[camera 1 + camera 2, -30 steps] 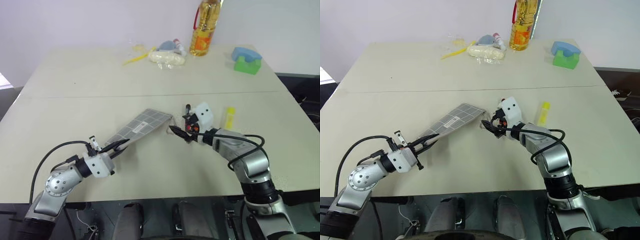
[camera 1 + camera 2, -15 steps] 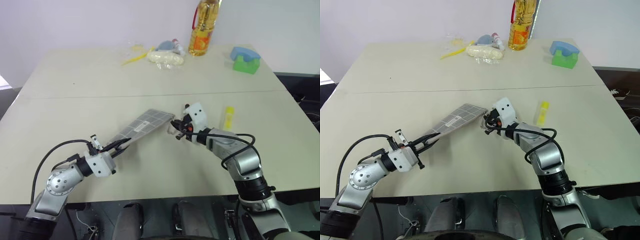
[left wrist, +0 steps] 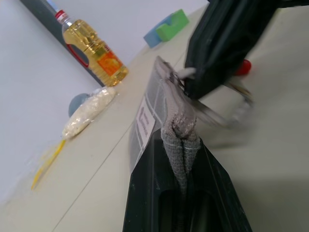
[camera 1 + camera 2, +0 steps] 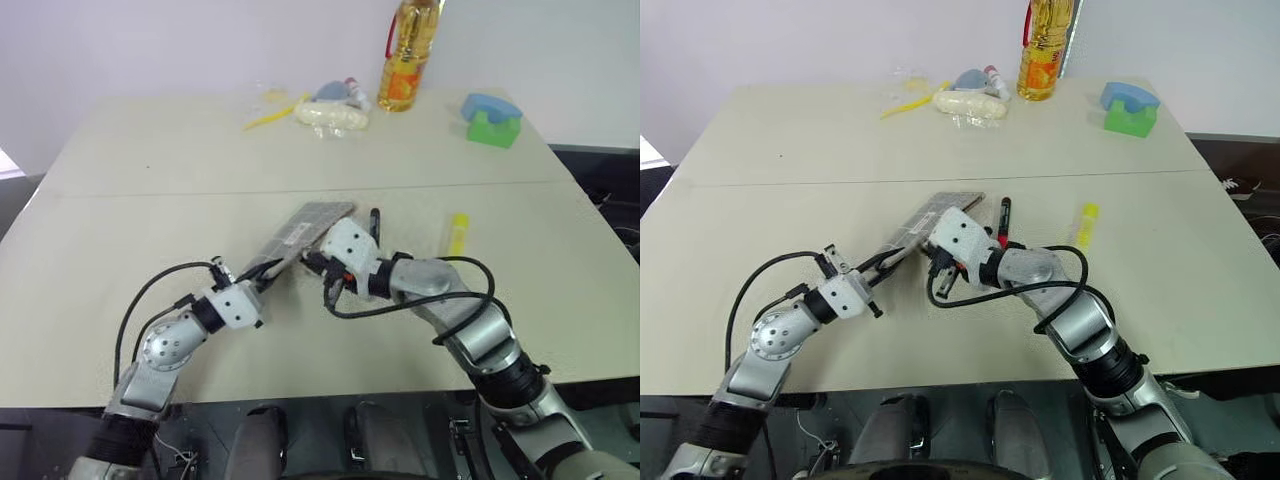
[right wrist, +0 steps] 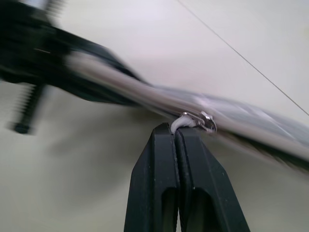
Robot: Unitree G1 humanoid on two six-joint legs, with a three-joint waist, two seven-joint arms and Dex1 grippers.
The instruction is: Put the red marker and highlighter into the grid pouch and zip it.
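- The left gripper (image 4: 262, 281) reaches forward and toward two o'clock from the near left of the table (image 4: 150, 210), forearm low and almost level, its black fingers clamped on the near end of the grid pouch (image 4: 305, 229)
- The pouch slants up off the table from that grip toward one o'clock, its far end just left of the red marker (image 4: 1003, 218)
- The right gripper (image 4: 312, 262) comes in from four o'clock, elbow bent, wrist turned toward ten o'clock and tipped slightly down, fingers pressed together on the metal zipper pull (image 5: 199, 120) along the pouch's edge
- The red marker lies on the table at the right wrist's far side, just beside the pouch
- The highlighter (image 4: 458, 234) lies at three o'clock of the marker, well apart from both grippers
- An oil bottle (image 4: 408, 60) stands at the far edge at twelve o'clock
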